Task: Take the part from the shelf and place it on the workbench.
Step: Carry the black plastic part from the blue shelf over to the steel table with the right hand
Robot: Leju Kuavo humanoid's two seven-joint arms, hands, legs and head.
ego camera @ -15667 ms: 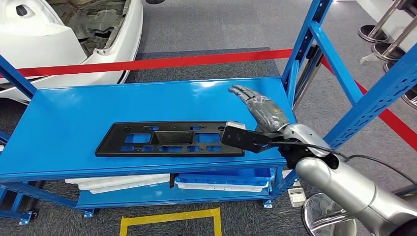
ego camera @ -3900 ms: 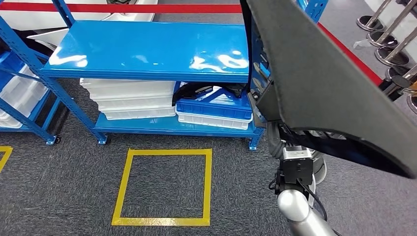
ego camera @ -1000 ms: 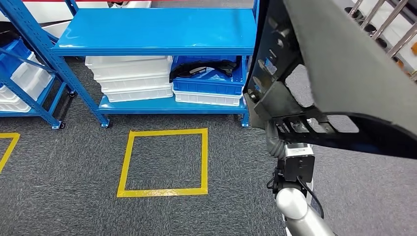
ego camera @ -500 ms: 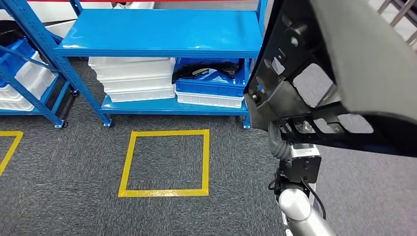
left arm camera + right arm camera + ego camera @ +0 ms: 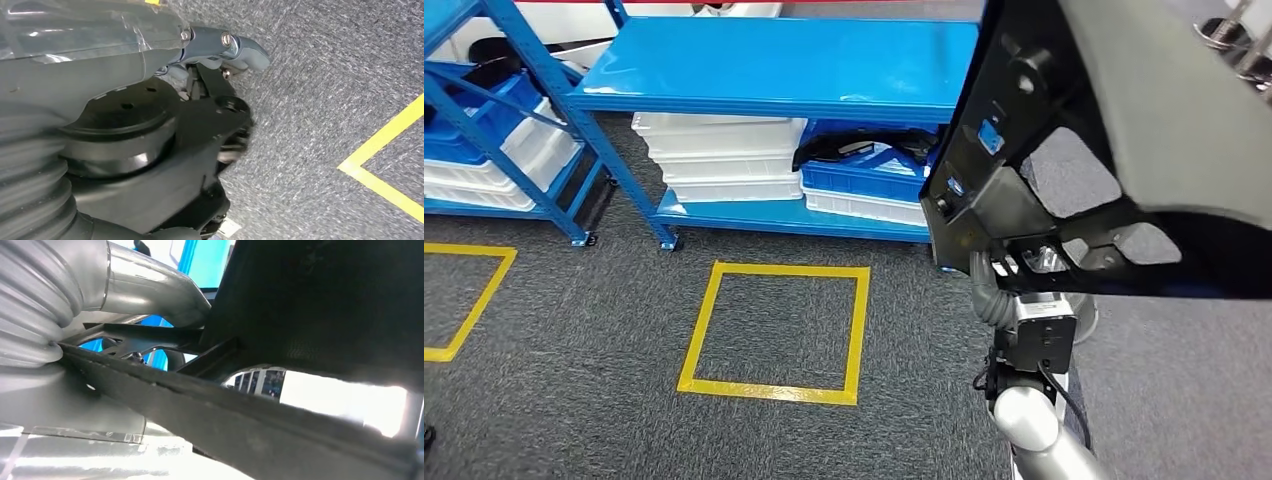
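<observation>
Change: since half a second ago the whole view has swung, so the yellow floor square and the shelf sit further right in the frame; the camera has turned, the things themselves have not moved.
Part (image 5: 1124, 130): large black panel with cut-out openings, carried aloft, filling the upper right of the head view, close to the camera; off the shelf, not on any bench.
Right hand (image 5: 150, 290): grey thumb pressed against the panel's edge, the panel (image 5: 300, 305) held in its grip; the other fingers are hidden behind the panel.
Left hand (image 5: 220, 45): hangs over the carpet, its fingers open.
Shelf (image 5: 774, 70): blue, top board bare and glossy, upper centre of the head view.
White trays (image 5: 729, 160): stacked on the lower board.
Blue tray (image 5: 864, 185): beside the white ones, dark parts lying in it.
Yellow floor square (image 5: 776, 332): taped outline on grey carpet, lower centre.
</observation>
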